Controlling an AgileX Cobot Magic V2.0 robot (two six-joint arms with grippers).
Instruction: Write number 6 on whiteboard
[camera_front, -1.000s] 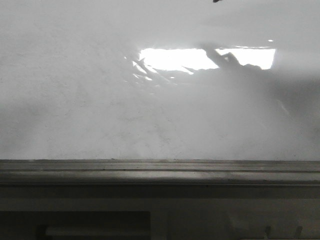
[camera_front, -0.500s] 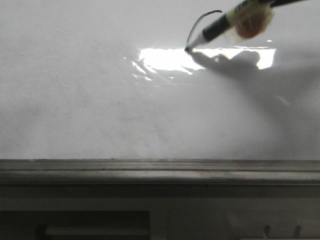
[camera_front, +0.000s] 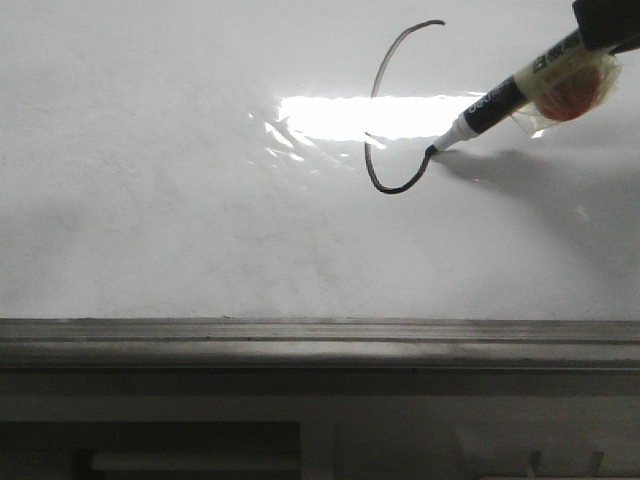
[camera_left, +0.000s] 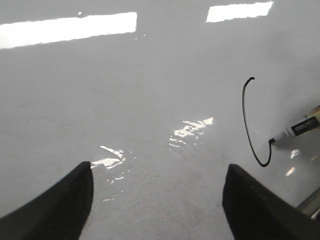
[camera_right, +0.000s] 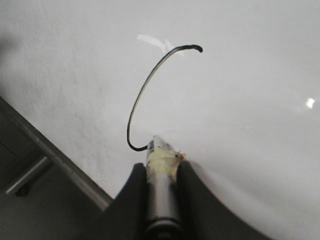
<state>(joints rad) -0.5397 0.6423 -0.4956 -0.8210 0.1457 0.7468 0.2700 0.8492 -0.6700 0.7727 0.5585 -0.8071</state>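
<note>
Glossy white whiteboard with grey metal bottom rail carries a thin black unfinished number 6, loop not closed. Right gripper clamps black-tipped marker pen, tip touching the line's end; left gripper spread wide, empty.

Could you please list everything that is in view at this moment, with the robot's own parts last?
whiteboard: one, glossy white, filling the front view, with a grey rail along its lower edge.
light reflection: several bright patches, on the board, one crossed by the drawn line.
number 6: one, thin black line, unfinished; a curved stem hooking round at the bottom, loop not closed.
marker pen: one, black and white body, tip touching the end of the line.
left gripper: one, black, open, holding nothing, facing the board.
right gripper: one, black, shut on the marker pen.
</note>
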